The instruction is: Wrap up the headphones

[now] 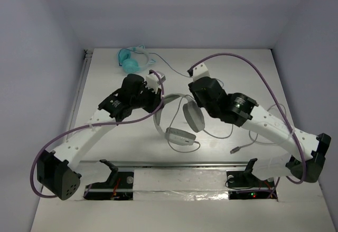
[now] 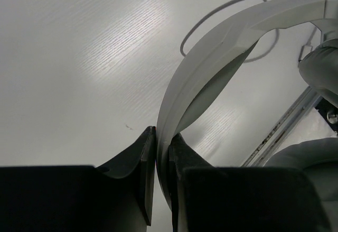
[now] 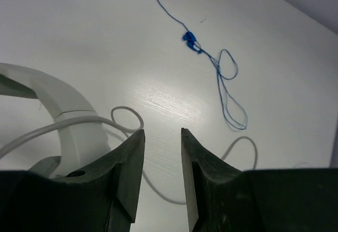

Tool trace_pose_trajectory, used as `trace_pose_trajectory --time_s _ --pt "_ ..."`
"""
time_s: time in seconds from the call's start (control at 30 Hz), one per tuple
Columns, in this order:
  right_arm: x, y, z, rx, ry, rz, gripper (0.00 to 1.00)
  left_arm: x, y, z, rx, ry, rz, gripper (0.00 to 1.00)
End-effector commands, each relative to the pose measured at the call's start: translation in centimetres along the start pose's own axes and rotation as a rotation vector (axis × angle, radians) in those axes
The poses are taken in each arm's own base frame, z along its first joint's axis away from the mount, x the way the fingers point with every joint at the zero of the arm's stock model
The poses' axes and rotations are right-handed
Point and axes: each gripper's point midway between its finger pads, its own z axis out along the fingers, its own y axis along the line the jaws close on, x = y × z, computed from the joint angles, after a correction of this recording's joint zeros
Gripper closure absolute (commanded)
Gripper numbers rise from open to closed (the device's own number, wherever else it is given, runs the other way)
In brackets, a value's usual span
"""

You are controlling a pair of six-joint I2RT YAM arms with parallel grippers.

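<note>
The white headphones [image 1: 182, 121] hang above mid-table, grey ear pads toward the near edge and the wide headband [image 1: 170, 101] arching to the far side. My left gripper [image 1: 157, 102] is shut on the headband, which runs up between the fingers in the left wrist view [image 2: 211, 57]. My right gripper [image 1: 192, 88] is open and empty just right of the headband; in its wrist view [image 3: 162, 132] the headband [image 3: 63, 97] is at the left. The thin grey cable [image 1: 248, 136] trails loose to the right and ends in a plug [image 1: 235, 150]; a loop of it shows by the right fingers [image 3: 127, 117].
Smaller teal headphones [image 1: 131, 58] sit at the far left, and their thin blue cable [image 3: 228, 86] with a blue plug [image 3: 188, 37] runs across the table beyond my right gripper. A metal rail [image 1: 174, 164] marks the table's near edge. Walls close in on three sides.
</note>
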Motion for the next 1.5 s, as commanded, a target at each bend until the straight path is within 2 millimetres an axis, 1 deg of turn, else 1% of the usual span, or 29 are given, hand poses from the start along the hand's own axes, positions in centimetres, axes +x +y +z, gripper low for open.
trace_pose_trajectory --time_s 0.0,0.03,0.07,0.1,0.13,0.2,0.23,0.27,0.3,0.33,0.37,0.4,0.43,0.47,0.5,0.53,0.57,0.63,0.67,0.7,0.73,0.8,0.83,0.9,1.07,1.13,1.23,1.3,1.47 --pt "-2.6 0.9 -0.7 -0.168 -0.139 0.167 0.60 -3.6 -3.0 -1.7 0.135 -0.139 0.013 1.00" --pt "-2.7 0.5 -0.4 -0.181 -0.155 0.202 0.60 -4.0 -3.2 -2.0 0.145 -0.151 0.016 1.00" --pt "-1.7 0.9 0.2 -0.205 -0.146 0.212 0.60 -4.1 -3.4 -2.1 0.151 -0.153 0.013 1.00" --pt "-2.4 1.5 0.1 -0.258 -0.178 0.263 0.61 -4.4 -3.4 -2.2 0.148 -0.157 0.012 1.00" --pt "-2.7 1.2 -0.2 -0.270 -0.199 0.295 0.61 -4.9 -3.3 -2.5 0.137 -0.166 0.008 1.00" --pt "-2.3 1.5 0.4 -0.286 -0.221 0.373 0.63 -5.3 -2.5 -2.6 0.084 -0.168 -0.017 1.00" --pt "-2.5 1.3 -0.1 -0.294 -0.253 0.408 0.64 -5.7 -2.3 -3.0 0.058 -0.170 -0.025 1.00" --pt "-2.3 0.6 0.3 -0.279 -0.267 0.449 0.71 -6.0 -2.0 -3.2 0.039 -0.177 -0.033 1.00" --pt "-1.6 0.7 1.0 -0.280 -0.287 0.484 0.76 -6.3 -1.7 -3.5 0.011 -0.187 -0.045 1.00" --pt "-1.4 0.8 1.2 -0.298 -0.300 0.531 0.85 -6.9 -1.7 -4.0 0.000 -0.195 -0.049 1.00" --pt "-0.7 0.8 1.7 -0.320 -0.330 0.579 1.00 -7.2 -1.3 -4.3 -0.029 -0.203 -0.057 1.00" --pt "-2.2 -0.2 1.4 -0.312 -0.393 0.609 1.00 -7.4 -1.3 -4.6 -0.034 -0.207 -0.065 1.00" --pt "-0.3 1.0 2.2 -0.356 -0.362 0.627 1.00 -8.0 -1.5 -5.2 -0.034 -0.213 -0.065 1.00" --pt "-0.1 1.6 2.0 -0.393 -0.376 0.638 1.00 -8.3 -1.5 -5.4 -0.038 -0.215 -0.069 1.00" --pt "-1.1 1.9 1.5 -0.447 -0.441 0.669 0.98 -8.5 -1.4 -5.6 -0.051 -0.217 -0.076 1.00" --pt "0.4 2.7 2.2 -0.459 -0.424 0.671 0.85 -8.6 -1.5 -5.9 -0.052 -0.214 -0.080 1.00" --pt "0.7 3.0 2.4 -0.469 -0.426 0.672 0.58 -9.4 -1.7 -6.3 -0.050 -0.227 -0.076 1.00" --pt "1.3 3.4 3.5 -0.468 -0.417 0.670 0.43 -10.1 -2.0 -6.8 -0.045 -0.234 -0.075 1.00" --pt "2.0 3.8 4.0 -0.469 -0.400 0.665 0.35 -10.4 -2.1 -6.9 -0.041 -0.233 -0.073 1.00" --pt "2.3 4.0 4.9 -0.469 -0.396 0.667 0.32 -10.5 -2.1 -6.9 -0.042 -0.233 -0.075 1.00" --pt "2.5 4.5 5.0 -0.490 -0.394 0.662 0.31 -10.6 -2.1 -7.1 -0.044 -0.229 -0.076 1.00" --pt "3.2 4.2 6.0 -0.472 -0.387 0.668 0.27 -11.0 -2.1 -7.3 -0.053 -0.230 -0.071 1.00" --pt "3.8 4.5 6.5 -0.468 -0.371 0.667 0.27 -10.9 -2.1 -7.5 -0.054 -0.223 -0.072 1.00" --pt "4.8 3.1 7.7 -0.413 -0.365 0.688 0.27 -11.3 -2.5 -7.9 -0.039 -0.229 -0.065 1.00" --pt "6.0 2.3 8.7 -0.407 -0.347 0.704 0.26 -11.7 -3.2 -8.6 -0.015 -0.243 -0.062 1.00" --pt "6.2 3.1 9.1 -0.436 -0.318 0.688 0.26 -11.9 -3.2 -8.7 -0.014 -0.244 -0.066 1.00" --pt "7.5 5.0 10.2 -0.493 -0.258 0.691 0.29 -12.6 -3.3 -9.0 -0.016 -0.260 -0.063 1.00" --pt "8.3 5.3 11.1 -0.483 -0.232 0.702 0.32 -13.4 -3.5 -9.4 -0.014 -0.277 -0.058 1.00" --pt "9.0 6.0 11.3 -0.505 -0.224 0.735 0.38 -15.5 -3.9 -10.9 -0.018 -0.325 -0.047 1.00"
